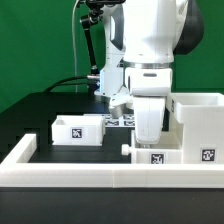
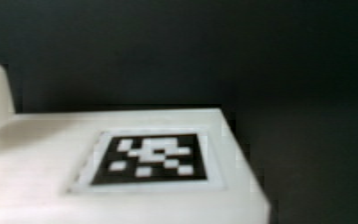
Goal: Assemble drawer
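Observation:
The large hollow white casing stands at the exterior view's right, with a tag on its front. One small white tray lies left of centre on the black table. A second small tray lies low against the casing's left side, tag facing front. My gripper points straight down onto this second tray, and its fingertips are hidden behind the tray's wall. The wrist view is blurred, its lower left filled by a white surface bearing a black-and-white tag. No fingers show there, so open or shut is not clear.
The long low white rail edges the table along the front and the exterior view's left. The marker board lies behind my gripper. Black cables run along the back by the green wall.

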`<action>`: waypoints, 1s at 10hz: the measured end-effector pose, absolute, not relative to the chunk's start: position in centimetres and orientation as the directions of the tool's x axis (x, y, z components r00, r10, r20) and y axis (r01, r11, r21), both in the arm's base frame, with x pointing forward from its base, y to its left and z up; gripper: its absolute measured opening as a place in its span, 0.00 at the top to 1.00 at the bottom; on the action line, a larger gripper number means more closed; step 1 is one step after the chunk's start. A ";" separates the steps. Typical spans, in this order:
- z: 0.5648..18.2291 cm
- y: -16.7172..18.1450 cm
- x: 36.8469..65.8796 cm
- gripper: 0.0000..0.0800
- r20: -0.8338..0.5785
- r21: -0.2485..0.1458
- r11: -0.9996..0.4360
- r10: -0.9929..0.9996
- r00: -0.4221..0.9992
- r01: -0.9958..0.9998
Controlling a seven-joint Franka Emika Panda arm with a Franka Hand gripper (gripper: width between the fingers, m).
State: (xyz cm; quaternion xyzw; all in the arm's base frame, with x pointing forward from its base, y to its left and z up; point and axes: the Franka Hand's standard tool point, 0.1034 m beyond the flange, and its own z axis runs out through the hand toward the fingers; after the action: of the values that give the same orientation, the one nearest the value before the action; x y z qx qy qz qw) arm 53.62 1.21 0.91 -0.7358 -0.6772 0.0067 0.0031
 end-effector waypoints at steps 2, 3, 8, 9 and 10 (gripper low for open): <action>0.9 1.2 53.6 0.95 -0.006 -0.013 -0.092 0.996 0.092 0.996; 0.9 1.2 53.6 0.95 -0.006 -0.013 -0.092 0.996 0.092 0.996; 1.8 1.2 54.0 0.63 -0.006 0.000 -0.092 0.996 0.092 0.996; 2.5 1.3 54.3 0.46 -0.007 0.009 -0.093 0.996 0.093 0.996; 3.4 1.5 54.6 0.46 -0.009 0.016 -0.092 0.996 0.092 0.996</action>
State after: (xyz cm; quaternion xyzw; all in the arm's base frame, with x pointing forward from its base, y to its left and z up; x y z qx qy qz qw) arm 54.56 1.45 3.42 -0.7388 -0.6738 -0.0021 -0.0091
